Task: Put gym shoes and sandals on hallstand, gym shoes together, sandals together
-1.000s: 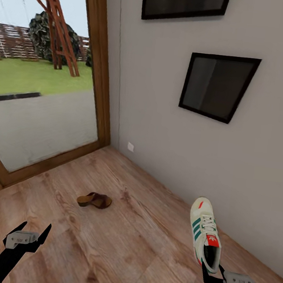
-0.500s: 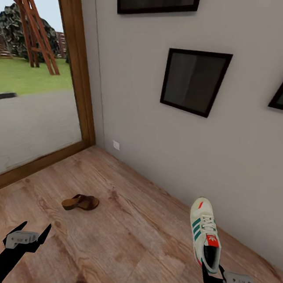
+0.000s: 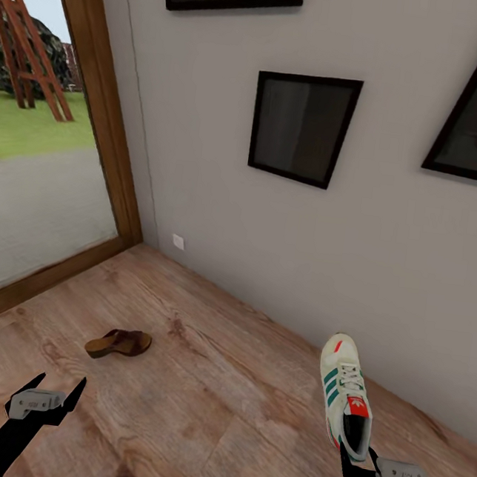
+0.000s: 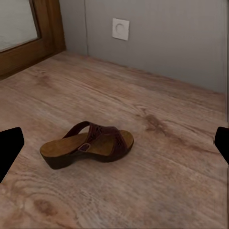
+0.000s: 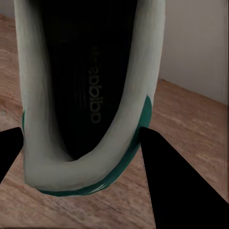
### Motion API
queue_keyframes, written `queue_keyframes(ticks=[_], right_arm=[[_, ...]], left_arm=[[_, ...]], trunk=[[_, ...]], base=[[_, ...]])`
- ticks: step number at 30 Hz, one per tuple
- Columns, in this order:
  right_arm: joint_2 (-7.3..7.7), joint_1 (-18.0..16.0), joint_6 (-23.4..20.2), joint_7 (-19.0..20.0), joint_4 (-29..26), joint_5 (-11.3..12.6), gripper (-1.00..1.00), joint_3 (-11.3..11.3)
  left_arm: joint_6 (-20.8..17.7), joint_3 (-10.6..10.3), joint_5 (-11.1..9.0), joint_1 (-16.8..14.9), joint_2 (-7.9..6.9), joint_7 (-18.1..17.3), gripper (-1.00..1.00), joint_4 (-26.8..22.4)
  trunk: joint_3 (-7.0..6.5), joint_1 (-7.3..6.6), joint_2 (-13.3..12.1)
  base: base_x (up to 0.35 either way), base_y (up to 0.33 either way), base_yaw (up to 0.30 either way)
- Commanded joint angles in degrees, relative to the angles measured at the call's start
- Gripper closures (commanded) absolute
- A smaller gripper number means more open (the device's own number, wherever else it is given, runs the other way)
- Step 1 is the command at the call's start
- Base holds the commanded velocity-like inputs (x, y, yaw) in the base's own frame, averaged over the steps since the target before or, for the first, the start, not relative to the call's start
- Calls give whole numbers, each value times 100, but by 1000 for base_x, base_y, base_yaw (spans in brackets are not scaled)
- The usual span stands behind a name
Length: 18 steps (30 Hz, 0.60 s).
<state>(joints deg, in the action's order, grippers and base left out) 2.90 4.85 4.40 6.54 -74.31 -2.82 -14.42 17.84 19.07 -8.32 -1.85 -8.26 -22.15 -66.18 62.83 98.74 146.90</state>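
My right gripper [image 3: 356, 453] is shut on the heel of one cream-white gym shoe [image 3: 345, 393], held above the corridor floor [image 3: 232, 409] with its toe pointing away from me. The right wrist view looks into the gym shoe's dark opening [image 5: 90, 95], one finger [image 5: 167, 176] against its rim. One maroon sandal [image 3: 118, 343] lies on the planks left of centre, ahead of my left gripper [image 3: 56, 389], which is open and empty. In the left wrist view the sandal [image 4: 88, 148] sits between the spread fingertips, some way off. The hallstand is out of view.
A grey wall [image 3: 285, 222] with dark framed pictures [image 3: 303, 127] runs across the back, a white socket [image 3: 178, 242] low on it. A wood-framed glass door [image 3: 97, 117] stands at the left, with a yard beyond.
The whole view has swung to the right, so sandal, door and pictures slide left in the frame. Both arms and the held shoe keep their place in the picture.
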Motion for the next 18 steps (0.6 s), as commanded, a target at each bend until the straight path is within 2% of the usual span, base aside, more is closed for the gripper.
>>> queue_keyframes(ticks=[1,18], right_arm=[[0,0,-1,-4,1,9,100,0],[0,-1,-1,-3,4,7,100,0]], left_arm=[[0,0,1,0,0,0,-100,0],[0,3,-3,0,0,0,-100,0]], trunk=[[7,0,0],[112,0,0]], base=[[0,0,-165],[0,0,-163]])
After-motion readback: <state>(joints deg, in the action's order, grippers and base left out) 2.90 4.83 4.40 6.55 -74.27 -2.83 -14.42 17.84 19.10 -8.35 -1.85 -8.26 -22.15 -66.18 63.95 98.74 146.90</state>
